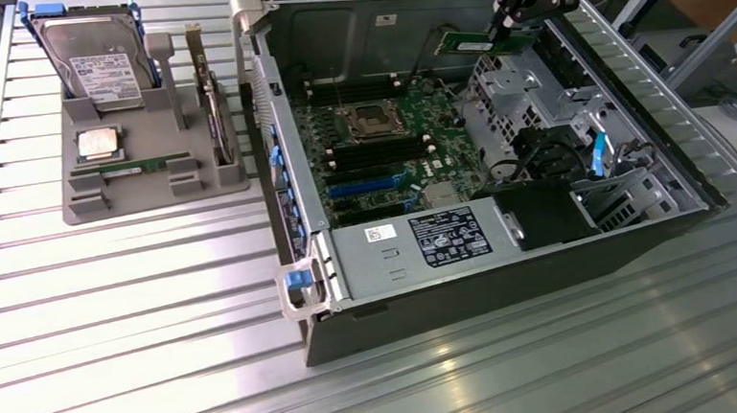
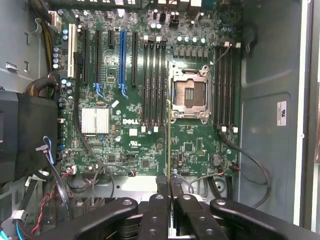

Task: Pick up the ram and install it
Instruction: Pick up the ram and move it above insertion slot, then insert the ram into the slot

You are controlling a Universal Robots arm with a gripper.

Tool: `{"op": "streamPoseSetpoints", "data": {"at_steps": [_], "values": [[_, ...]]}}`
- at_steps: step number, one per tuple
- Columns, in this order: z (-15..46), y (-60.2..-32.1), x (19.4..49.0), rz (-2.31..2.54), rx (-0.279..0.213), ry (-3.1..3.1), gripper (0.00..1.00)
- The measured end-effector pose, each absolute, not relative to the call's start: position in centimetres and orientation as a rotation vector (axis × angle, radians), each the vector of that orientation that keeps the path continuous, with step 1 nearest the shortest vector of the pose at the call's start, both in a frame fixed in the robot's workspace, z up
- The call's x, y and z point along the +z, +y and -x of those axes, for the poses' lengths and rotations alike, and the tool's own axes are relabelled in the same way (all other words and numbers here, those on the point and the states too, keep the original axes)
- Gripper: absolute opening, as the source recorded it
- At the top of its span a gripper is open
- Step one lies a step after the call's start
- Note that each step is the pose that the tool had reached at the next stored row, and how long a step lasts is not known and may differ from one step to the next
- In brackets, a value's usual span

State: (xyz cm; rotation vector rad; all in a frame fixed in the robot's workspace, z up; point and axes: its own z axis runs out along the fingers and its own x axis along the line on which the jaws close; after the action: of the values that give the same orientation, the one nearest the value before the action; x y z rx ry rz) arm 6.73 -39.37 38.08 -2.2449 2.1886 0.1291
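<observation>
Above open case [image 1: 332, 31], end effector [image 1: 502, 37] pinching ram [image 1: 468, 42], motherboard [image 1: 384, 143] well below

The gripper [image 2: 169, 189] is seen to be built of matte black parts throughout, with two broad, rounded outer link bars [image 2: 95, 220] and two narrower, straight-edged inner fingers [image 2: 158, 215], each of which is fitted near its end with a round, silver-grey pivot pin [image 2: 123, 203].

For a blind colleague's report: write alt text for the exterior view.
The claw grips the ram, a green stick, above an open computer case with its motherboard exposed. At the exterior view's left, a gray holder carries a hard drive.
</observation>
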Motion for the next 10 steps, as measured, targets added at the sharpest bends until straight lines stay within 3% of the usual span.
{"op": "streamPoseSetpoints", "data": {"at_steps": [10], "values": [[-4.4,-39.4,37.6,2.245,0.129,2.189,0.13]]}}
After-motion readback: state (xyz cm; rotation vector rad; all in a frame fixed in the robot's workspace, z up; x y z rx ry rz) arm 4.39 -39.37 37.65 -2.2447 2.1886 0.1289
